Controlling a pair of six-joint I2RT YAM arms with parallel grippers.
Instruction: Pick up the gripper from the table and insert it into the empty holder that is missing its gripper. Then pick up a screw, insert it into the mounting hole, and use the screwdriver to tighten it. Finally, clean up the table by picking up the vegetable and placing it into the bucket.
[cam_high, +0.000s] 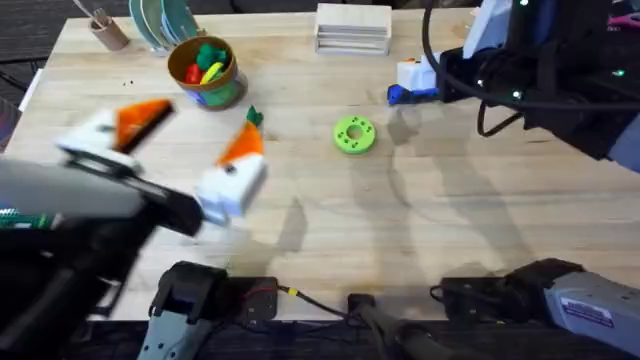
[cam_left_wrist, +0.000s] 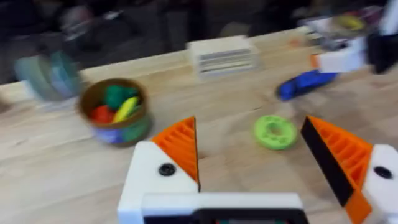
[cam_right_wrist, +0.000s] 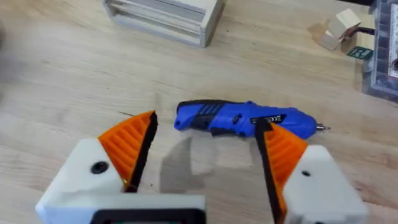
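Just screwdriver (cam_right_wrist: 245, 119) btwn open right pincer (cam_right_wrist: 205, 152) fingers.

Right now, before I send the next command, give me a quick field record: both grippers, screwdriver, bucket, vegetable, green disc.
left gripper: open, raised over the table's left part, both orange tips fitted
right gripper: open, over the screwdriver, not closed on it
screwdriver: blue, lying flat on the table, silver tip clear of the fingers
bucket: upright at the far left, toy vegetables inside
vegetable: small green piece on the table near the bucket, partly behind a fingertip
green disc: flat on the table, mid-table
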